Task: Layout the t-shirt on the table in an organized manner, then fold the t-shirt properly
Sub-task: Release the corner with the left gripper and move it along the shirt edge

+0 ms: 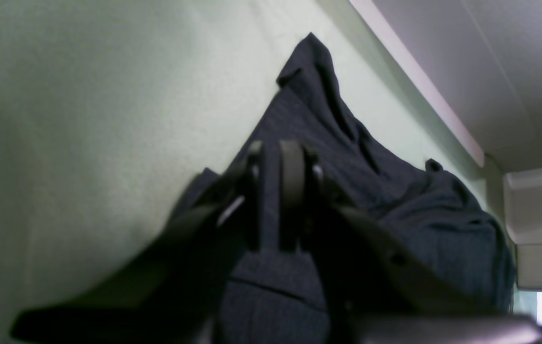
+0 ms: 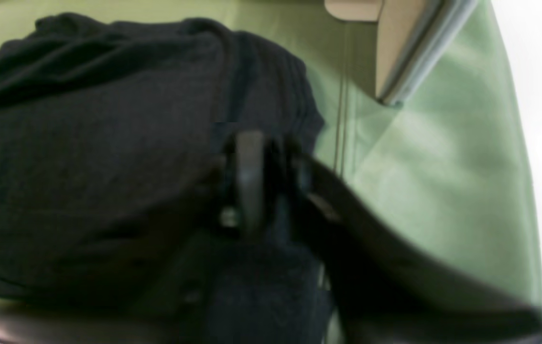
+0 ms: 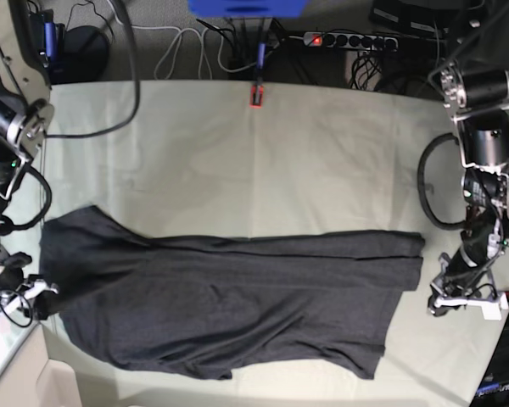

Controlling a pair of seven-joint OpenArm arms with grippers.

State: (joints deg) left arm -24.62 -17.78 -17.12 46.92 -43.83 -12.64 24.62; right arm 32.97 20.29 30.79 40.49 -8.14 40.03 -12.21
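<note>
Still at the spreading-out step: the shirt (image 3: 229, 305) lies rumpled across the counter (image 3: 237, 153), the left pincer (image 1: 278, 191) nearly shut above the cloth's edge, the right pincer's (image 2: 264, 181) state unclear, so next comes pulling the ends taut.

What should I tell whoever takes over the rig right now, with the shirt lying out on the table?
Left gripper: fingers nearly together at the shirt's edge, cloth showing in the gap; grip unclear.
Right gripper: at the opposite end of the shirt; too blurred to tell whether it is open or shut.
The t-shirt lies stretched lengthwise across the near half of the table, between the two arms.
Done: the shirt is roughly spread out, in one layer for the most part.
Left: smooth the wrinkles and the uneven near edge, then make every fold; none is made yet.
</note>
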